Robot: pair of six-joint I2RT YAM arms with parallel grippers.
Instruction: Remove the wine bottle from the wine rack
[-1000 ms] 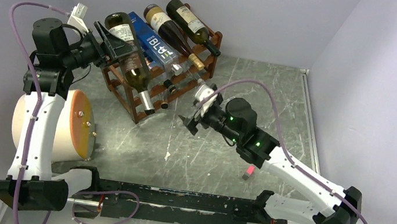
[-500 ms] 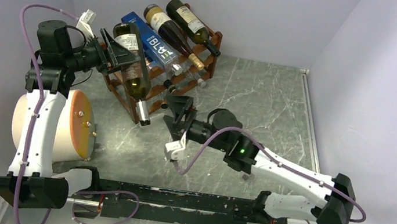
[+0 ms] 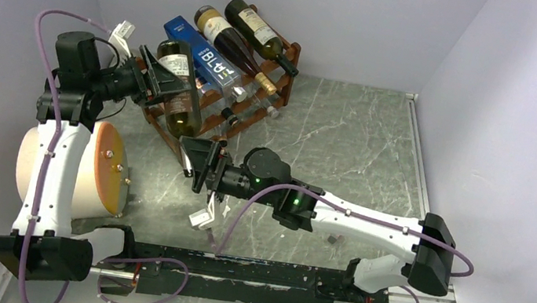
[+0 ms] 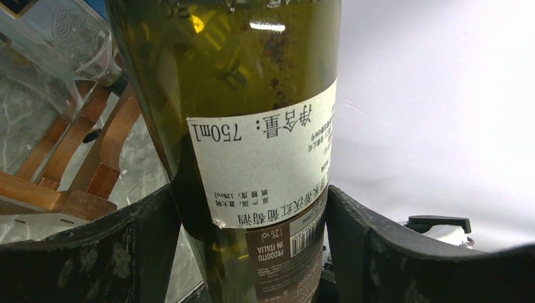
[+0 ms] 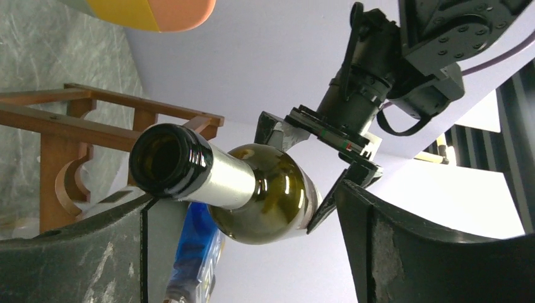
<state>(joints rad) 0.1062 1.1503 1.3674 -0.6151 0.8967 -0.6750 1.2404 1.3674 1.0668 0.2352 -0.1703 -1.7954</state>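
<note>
Left pincer (image 3: 166, 82): clamped across the body of the green wine bottle (image 3: 185, 112), one finger on each side at the white back label. In the left wrist view the glass fills the gap between both fingers.

Bottle attitude: tilted, base up towards the far left, neck slanting down towards the near side. It sits over the left end of the wine rack (image 5: 53, 158). From above I cannot tell whether the body touches a rail. In the right wrist view the neck and open mouth hang in the air beside the wooden post, apart from it.

Right pincer (image 3: 191, 163): fingers apart, straddling the bottle's neck close to the mouth. There is a wide gap on one side of the neck, and the other finger lies just under it. I see no grip on the neck.

On the rack's upper tiers: a blue bottle with white lettering (image 3: 207, 60) and two dark bottles (image 3: 226, 38) (image 3: 259, 27), all lying with necks towards the right.

A round cream object with an orange face (image 3: 108, 169) stands on the grey marbled tabletop (image 3: 345, 146), just beside the left arm.
</note>
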